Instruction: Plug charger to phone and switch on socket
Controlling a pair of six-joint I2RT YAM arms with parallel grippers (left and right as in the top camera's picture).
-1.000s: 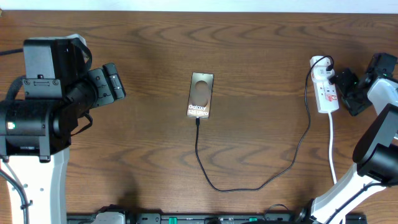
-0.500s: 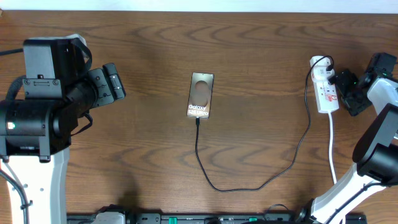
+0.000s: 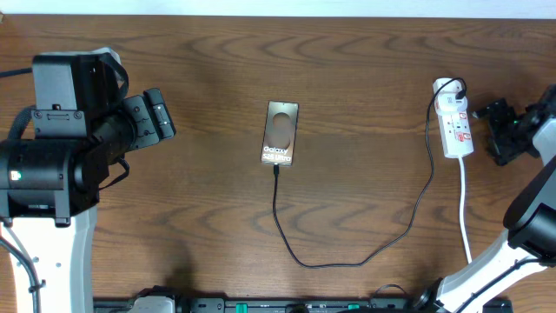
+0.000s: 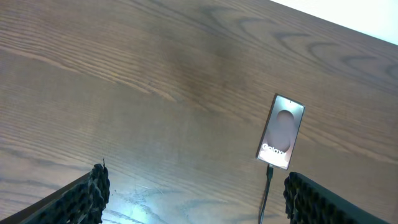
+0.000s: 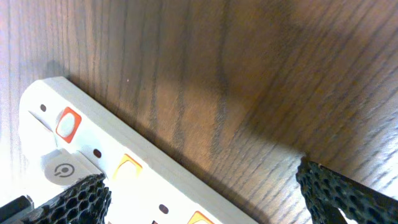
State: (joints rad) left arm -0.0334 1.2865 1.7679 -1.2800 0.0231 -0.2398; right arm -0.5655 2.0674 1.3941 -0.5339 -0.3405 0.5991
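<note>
Change: the right gripper point(image 3: 493, 130) has drawn off toward 3 o'clock. Half a second ago it was against the socket's long side, and now bare wood shows between them.
Phone: the phone point(image 3: 281, 133) lies flat at the middle of the table point(image 3: 200, 217), lettering up, its short port end facing 6 o'clock so the lead can run straight out.
Charger: the charger point(image 3: 347, 261) has its tip seated at the phone's 6 o'clock edge. From there it drops, loops low and climbs to the 12 o'clock end of the socket. The slack leaves no pull on the joint.
Socket: the socket point(image 3: 453, 126) lies at the phone's 3 o'clock, well apart from it. Its white cord point(image 3: 465, 209) trails toward 6 o'clock.
Switch: a red switch point(image 5: 67, 122) shows in the right wrist view, but whether it is on cannot be told.
Right gripper, state: fingers spread wide, holding nothing, just beside the socket's 3 o'clock side.
Left gripper: the left gripper point(image 3: 163, 117) is also spread and empty. It is parked at the phone's 9 o'clock, well clear of the phone and the cable.
Stage: plugging looks done, and the switch press is probably finished or nearly so.
</note>
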